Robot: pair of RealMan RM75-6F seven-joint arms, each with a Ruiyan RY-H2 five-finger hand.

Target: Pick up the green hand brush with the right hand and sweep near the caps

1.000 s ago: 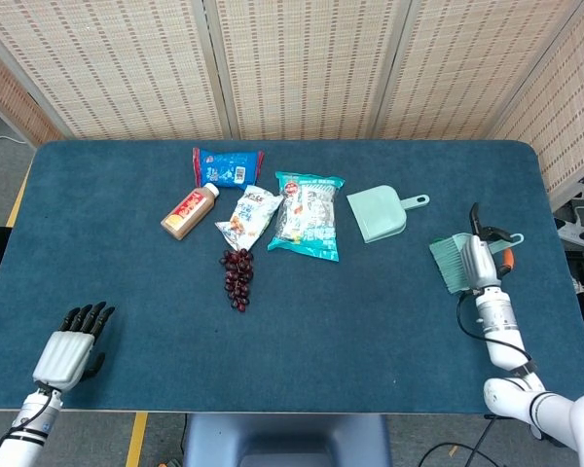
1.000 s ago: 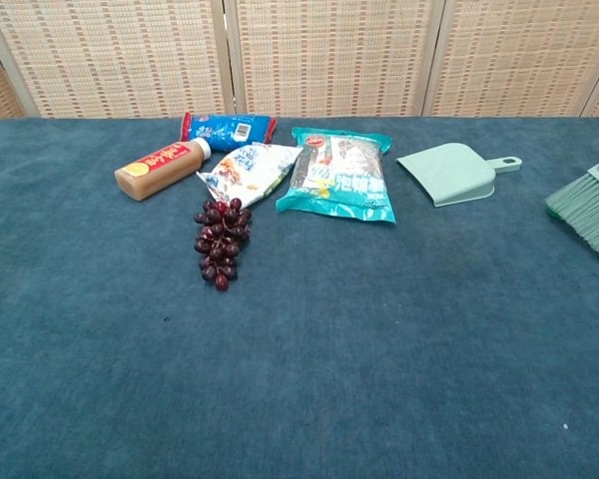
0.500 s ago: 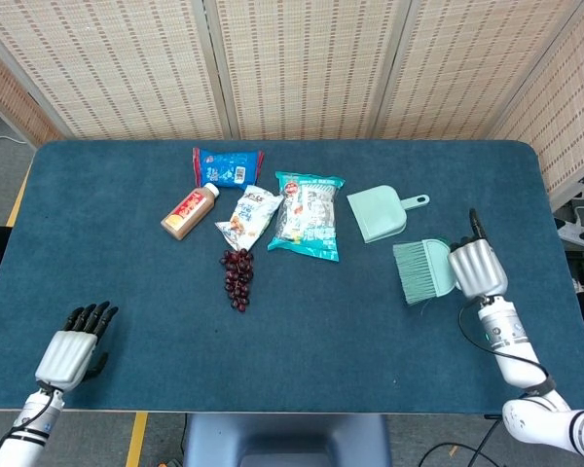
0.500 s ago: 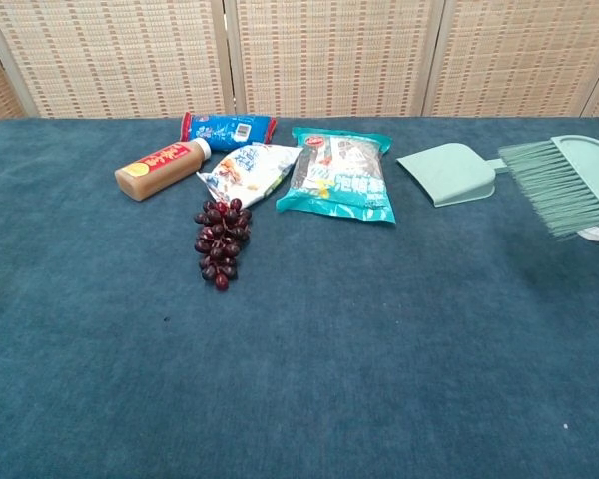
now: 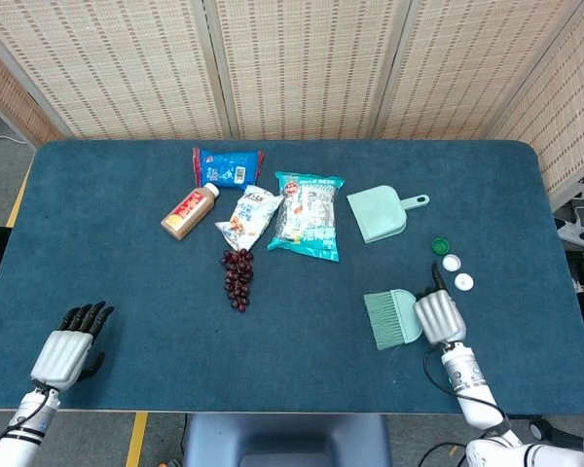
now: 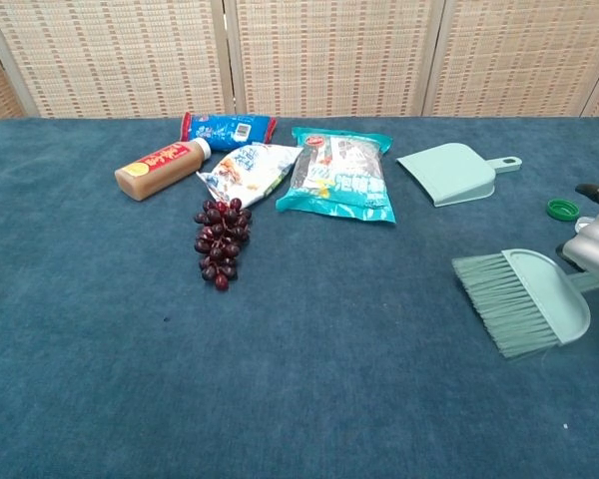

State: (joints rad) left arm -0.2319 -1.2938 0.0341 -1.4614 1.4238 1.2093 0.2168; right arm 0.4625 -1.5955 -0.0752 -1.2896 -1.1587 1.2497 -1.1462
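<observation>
A: The right hand point(image 5: 439, 316) has the green hand brush point(image 5: 392, 318) in its grip by the handle, low on the right side of the table point(image 5: 302, 370). The bristles point toward nine o'clock from the hand in the head view.

B: And the caps point(image 5: 452, 263)?

A: Three of them, one green and two white, in a small cluster at about twelve to one o'clock from the hand, near it but apart. So the brush's long axis runs across, roughly three to nine, and the caps lie off to the twelve o'clock side of the handle, not in front of the bristles.

B: So the sweep turns on that offset.

A: In his judgement, yes: the bristles would need to swing up toward twelve o'clock to work beside the caps. The chest view shows the brush head just above or on the cloth; he cannot tell which.

B: The other hand?

A: The left hand point(image 5: 66, 348) is at the far eight o'clock corner, well apart, holding nothing, fingers loosely spread. The right hand is by far the nearer.
</observation>
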